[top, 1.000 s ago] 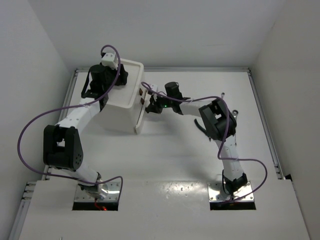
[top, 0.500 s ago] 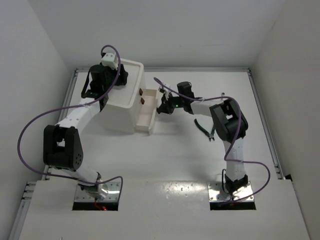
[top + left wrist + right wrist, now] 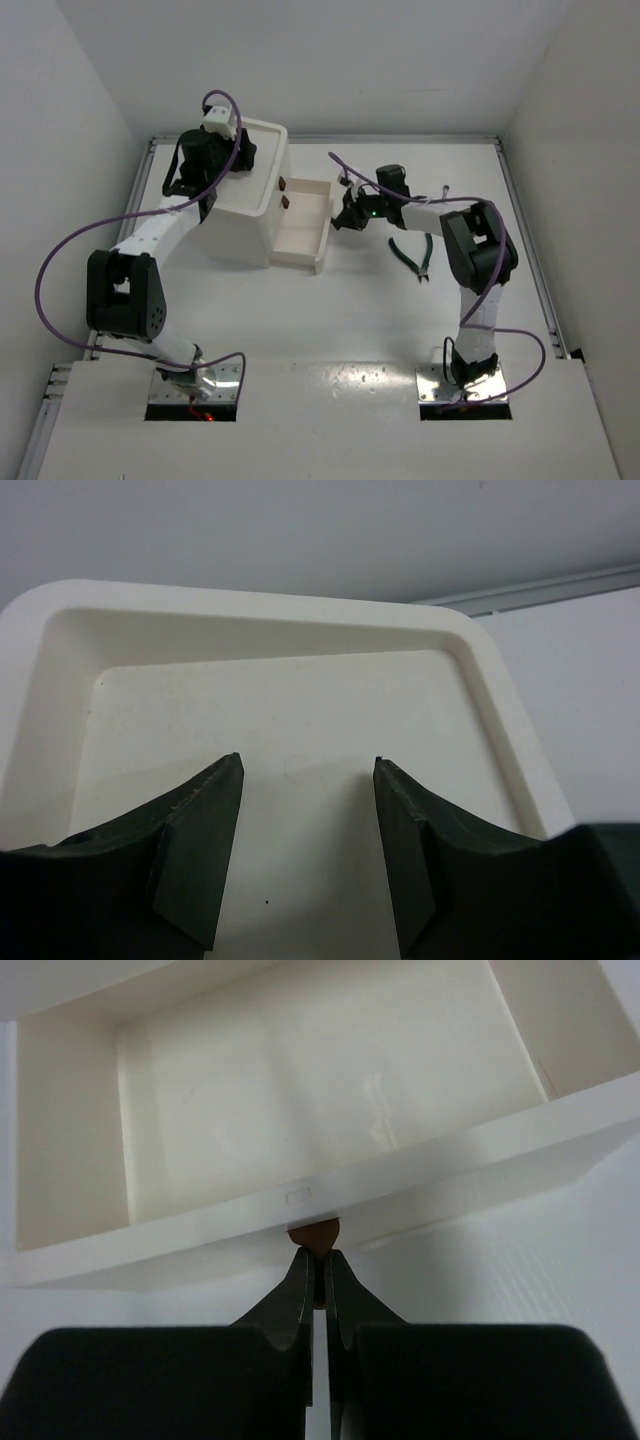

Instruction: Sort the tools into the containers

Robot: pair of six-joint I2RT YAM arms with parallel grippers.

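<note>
At the left, the left gripper (image 3: 308,770) hangs over the recessed tray top (image 3: 270,630) of the white box (image 3: 235,240), its jaws spread with nothing between them. On the box's right face sit two dark knobs (image 3: 284,193). Beside them one drawer (image 3: 322,262) stands open toward the right, its long axis running near to far, its pale floor showing. The right gripper (image 3: 318,1260) meets the middle of the drawer's front wall, jaws pressed together on the small brown knob (image 3: 314,1232). Right of that, near the right arm's forearm, the dark green-handled pliers (image 3: 412,252) lie flat on the table (image 3: 350,310), apart from the drawer, nose toward the near edge, handles splayed toward the far side.
</note>
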